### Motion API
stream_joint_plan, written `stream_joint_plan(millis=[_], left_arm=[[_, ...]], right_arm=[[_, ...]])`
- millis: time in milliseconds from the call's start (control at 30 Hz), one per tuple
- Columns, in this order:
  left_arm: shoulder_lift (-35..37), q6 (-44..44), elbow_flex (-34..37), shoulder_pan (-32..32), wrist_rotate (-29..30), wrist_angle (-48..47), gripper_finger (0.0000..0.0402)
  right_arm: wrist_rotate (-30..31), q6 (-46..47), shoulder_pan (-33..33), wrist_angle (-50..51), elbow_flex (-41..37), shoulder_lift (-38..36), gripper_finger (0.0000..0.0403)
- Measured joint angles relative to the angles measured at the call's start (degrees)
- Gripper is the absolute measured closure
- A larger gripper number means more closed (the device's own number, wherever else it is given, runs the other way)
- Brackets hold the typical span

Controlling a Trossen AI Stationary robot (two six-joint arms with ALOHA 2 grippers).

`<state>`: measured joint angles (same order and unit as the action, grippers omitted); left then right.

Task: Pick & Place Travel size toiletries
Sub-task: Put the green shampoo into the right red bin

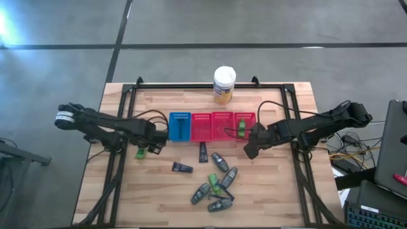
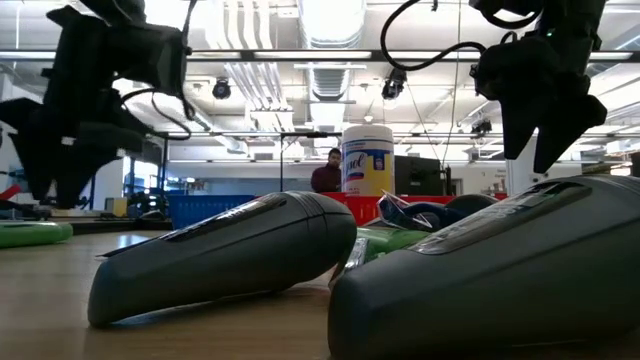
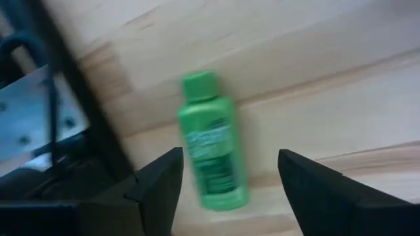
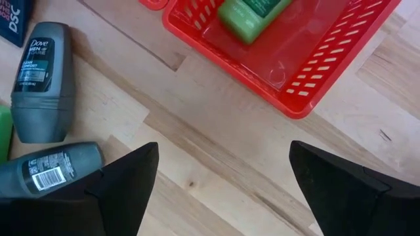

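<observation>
A green mini bottle (image 3: pixel 211 141) lies flat on the wood near the table's left side, also seen from above as the green bottle (image 1: pixel 140 152). My left gripper (image 3: pixel 230 174) hovers over it, open, fingers on either side without touching. Another green bottle (image 4: pixel 249 14) lies in the rightmost red basket (image 1: pixel 245 124). My right gripper (image 4: pixel 223 174) is open above bare wood in front of that basket. Dark grey oval tubes (image 4: pixel 41 78) (image 1: pixel 220 161), a dark blue tube (image 1: pixel 182 168) and a black tube (image 1: pixel 203 151) lie scattered on the table's near middle.
A row of one blue basket (image 1: pixel 179 126) and three red baskets (image 1: pixel 212 124) stands mid-table. A white-lidded yellow canister (image 1: pixel 224 84) stands at the far edge. A black frame (image 1: pixel 121 121) runs along the table's sides. A person (image 2: pixel 325 172) shows in the room beyond.
</observation>
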<state>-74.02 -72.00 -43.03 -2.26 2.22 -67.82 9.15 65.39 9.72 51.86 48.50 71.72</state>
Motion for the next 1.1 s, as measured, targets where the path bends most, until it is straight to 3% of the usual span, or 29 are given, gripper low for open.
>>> stream_joint_plan(millis=[433, 700, 833, 1100], left_arm=[[-0.3, 0.0, 6.9, 0.0, 0.1, 4.0, 0.014], [-0.2, -1.5, 11.0, 0.0, -0.2, 14.9, 0.014], [-0.3, -2.0, 12.4, 0.0, -1.0, 16.0, 0.014], [-1.0, 7.2, 10.5, 0.0, -1.1, 16.2, 0.0156]], right_arm=[[0.0, 0.3, 0.0, -0.5, -0.9, 0.0, 0.0049], [0.0, 0.2, 0.0, -0.8, -0.9, 0.0, 0.0065], [0.0, 0.2, 0.0, -0.9, -0.9, 0.0, 0.0073], [0.0, 0.0, 0.0, -1.0, -0.9, 0.0, 0.0061]])
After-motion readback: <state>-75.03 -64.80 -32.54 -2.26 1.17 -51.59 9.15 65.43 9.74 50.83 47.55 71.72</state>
